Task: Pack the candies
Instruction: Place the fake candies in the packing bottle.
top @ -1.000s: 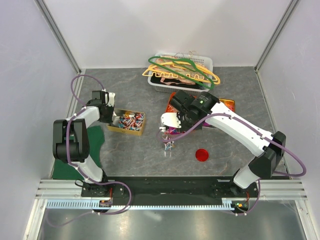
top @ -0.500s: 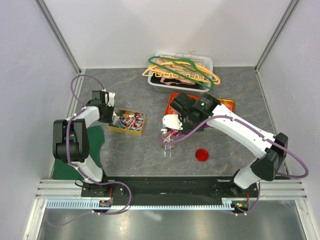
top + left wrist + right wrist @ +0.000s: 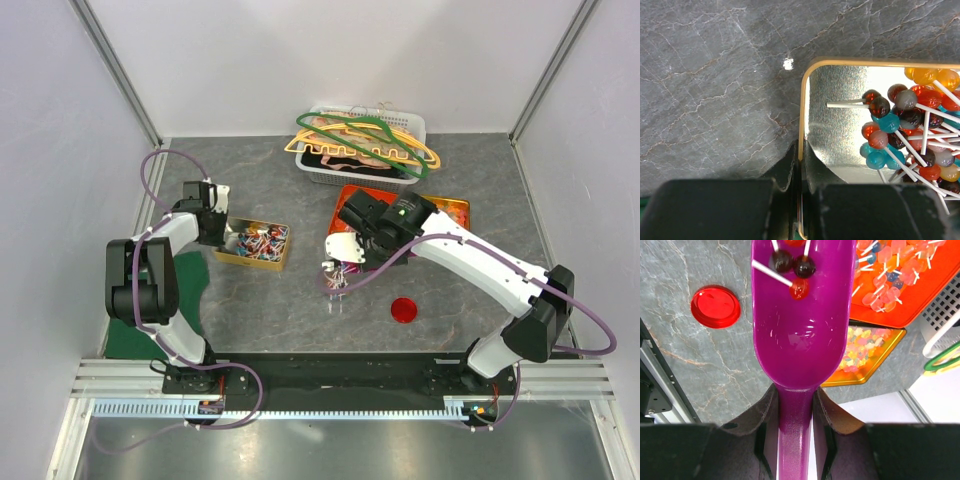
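The candies are round lollipops on white sticks, red, blue, brown and orange. A heap of them point(image 3: 910, 125) lies in a gold tin point(image 3: 840, 62), and my left gripper point(image 3: 801, 150) is shut on the tin's left wall point(image 3: 222, 232). My right gripper point(image 3: 795, 395) is shut on the handle of a purple scoop point(image 3: 800, 325). At least four lollipops point(image 3: 799, 287) sit near the scoop's tip. From above, the scoop point(image 3: 347, 267) hangs just over a small glass jar point(image 3: 335, 293) at mid-table.
A red lid point(image 3: 404, 309) lies right of the jar. Behind the right arm are an orange tray point(image 3: 900, 280) of pink lollipops and a gold tray point(image 3: 865, 347) of small sweets. A white basket point(image 3: 322, 165) of coat hangers stands at the back.
My right arm has barely moved, keeping the scoop over the jar. The left arm and the tin have not moved.
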Controlling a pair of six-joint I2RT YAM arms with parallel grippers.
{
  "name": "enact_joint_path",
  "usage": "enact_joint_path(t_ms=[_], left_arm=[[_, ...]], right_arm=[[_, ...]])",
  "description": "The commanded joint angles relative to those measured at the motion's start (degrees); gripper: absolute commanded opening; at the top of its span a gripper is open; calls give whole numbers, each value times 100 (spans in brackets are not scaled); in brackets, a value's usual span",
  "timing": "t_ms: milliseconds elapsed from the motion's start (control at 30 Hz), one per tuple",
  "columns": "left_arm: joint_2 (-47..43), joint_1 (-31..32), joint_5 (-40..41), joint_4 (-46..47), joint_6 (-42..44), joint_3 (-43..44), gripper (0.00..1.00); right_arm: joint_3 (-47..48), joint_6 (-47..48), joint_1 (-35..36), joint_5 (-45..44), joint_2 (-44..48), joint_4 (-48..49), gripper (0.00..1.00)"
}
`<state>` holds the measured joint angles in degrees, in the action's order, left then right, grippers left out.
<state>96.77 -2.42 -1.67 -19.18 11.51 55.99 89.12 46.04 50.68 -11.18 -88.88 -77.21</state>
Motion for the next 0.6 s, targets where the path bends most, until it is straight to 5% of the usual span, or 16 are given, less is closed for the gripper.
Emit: enact_joint_path(t_ms=[0, 567], left_arm=[[-106, -57, -53, 151, -193, 220, 2], [-132, -57, -79, 151, -193, 220, 2]], right_arm=[[61, -69, 83, -314, 143, -629, 0], [281, -7, 320, -798, -33, -637, 0]])
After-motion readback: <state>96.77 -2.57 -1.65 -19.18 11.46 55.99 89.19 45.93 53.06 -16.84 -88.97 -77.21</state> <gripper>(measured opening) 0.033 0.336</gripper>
